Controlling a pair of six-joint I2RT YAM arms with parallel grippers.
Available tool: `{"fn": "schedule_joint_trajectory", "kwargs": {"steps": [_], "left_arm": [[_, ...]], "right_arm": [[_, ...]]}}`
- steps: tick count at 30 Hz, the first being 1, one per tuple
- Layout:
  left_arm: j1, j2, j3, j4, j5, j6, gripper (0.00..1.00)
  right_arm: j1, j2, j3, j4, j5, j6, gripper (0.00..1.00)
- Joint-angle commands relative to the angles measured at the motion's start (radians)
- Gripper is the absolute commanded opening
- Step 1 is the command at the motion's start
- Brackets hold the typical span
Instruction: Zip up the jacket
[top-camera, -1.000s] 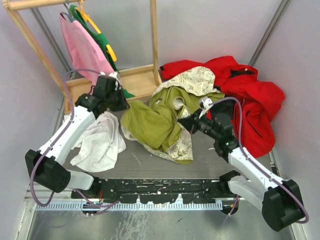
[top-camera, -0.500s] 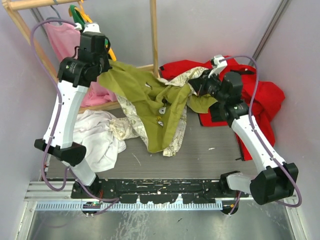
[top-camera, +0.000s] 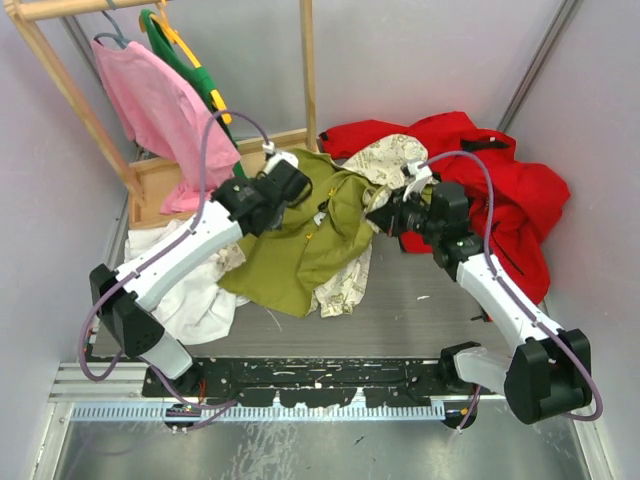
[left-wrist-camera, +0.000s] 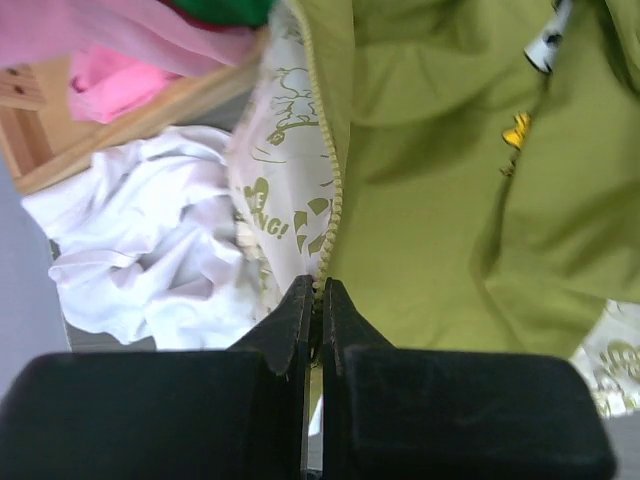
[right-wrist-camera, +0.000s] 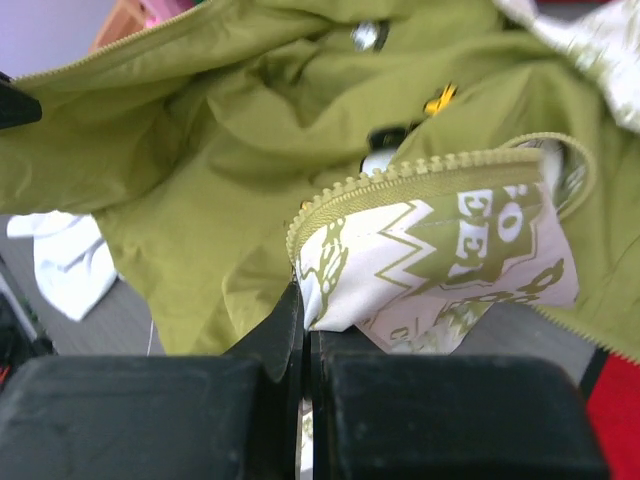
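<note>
The olive-green hooded fabric jacket (top-camera: 300, 245) spreads between the left gripper (left-wrist-camera: 315, 318) and the right gripper (right-wrist-camera: 303, 312), each clamped tight on its zipper edge.

Table (top-camera: 420, 300), olive jacket (top-camera: 300, 255), red jacket (top-camera: 525, 200), white garment (top-camera: 190, 300)

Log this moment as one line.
left fingers: shut on jacket zipper edge | right fingers: shut on other edge | state: unzipped

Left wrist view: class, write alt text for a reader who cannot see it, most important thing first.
The left gripper is closed on the zipper edge of the jacket, olive-green on one side, cream with olive print on the other. A crumpled white garment lies to the left, with pink cloth and a wooden frame above it.
</note>
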Motion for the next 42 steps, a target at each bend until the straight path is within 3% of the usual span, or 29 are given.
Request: {"fn": "schedule_joint_trajectory", "kwargs": {"steps": [1, 6, 11, 17, 21, 25, 35, 42], "left_arm": [[-0.091, -0.025, -0.056, 0.093, -0.035, -0.083, 0.00], [-0.172, 0.041, -0.134, 0.135, 0.004, -0.165, 0.00], [-0.264, 0.097, -0.194, 0.246, 0.076, -0.188, 0.11], [-0.306, 0.075, -0.263, 0.369, 0.232, -0.211, 0.36], [-0.307, 0.024, -0.334, 0.405, 0.332, -0.234, 0.42], [-0.296, -0.062, -0.428, 0.410, 0.355, -0.243, 0.57], [-0.126, -0.108, -0.617, 0.456, 0.537, -0.276, 0.57], [-0.063, -0.030, -0.616, 0.483, 0.530, -0.277, 0.52]], "right_arm": [[0.029, -0.049, -0.088, 0.112, -0.066, 0.021, 0.01], [0.052, -0.050, -0.189, 0.177, -0.083, 0.033, 0.01], [0.056, -0.054, -0.241, 0.196, -0.077, 0.032, 0.01], [0.056, -0.071, -0.270, 0.202, -0.075, 0.036, 0.01], [0.057, -0.079, -0.293, 0.211, -0.078, 0.038, 0.02], [0.057, -0.091, -0.323, 0.229, -0.080, 0.042, 0.02], [0.062, -0.083, -0.377, 0.298, -0.077, 0.072, 0.02], [0.065, -0.088, -0.386, 0.306, -0.068, 0.076, 0.02]]}}
